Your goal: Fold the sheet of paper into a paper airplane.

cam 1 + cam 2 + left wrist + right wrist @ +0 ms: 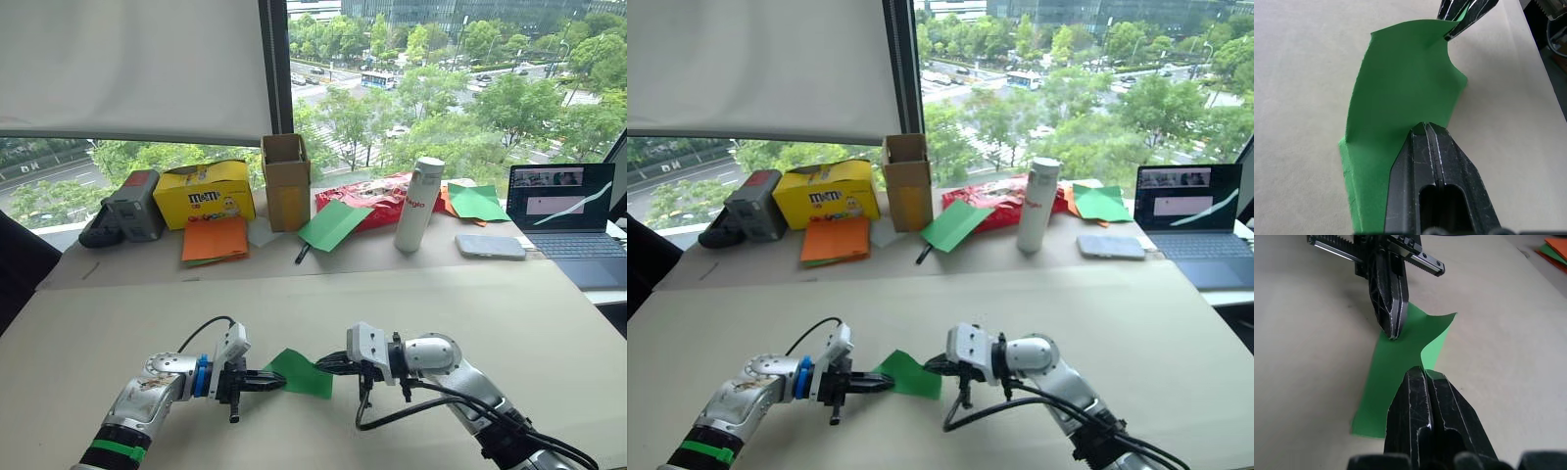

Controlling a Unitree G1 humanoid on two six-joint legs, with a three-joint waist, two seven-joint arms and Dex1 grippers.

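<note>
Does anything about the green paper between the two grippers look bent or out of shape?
Yes. The thin green sheet of paper is buckled, not flat: held down by the shut left gripper and pinched at one edge by the right gripper, it curves upward with a wavy free edge.

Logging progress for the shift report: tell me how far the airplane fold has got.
Early stage. Done: the green sheet is lifted at one edge, the rest still on the table. In hand: the shut left gripper holds the sheet down from on top, the right gripper pinches one edge, and the sheet bows between them. Left: no pointed wedge yet, so most folds remain.
</note>
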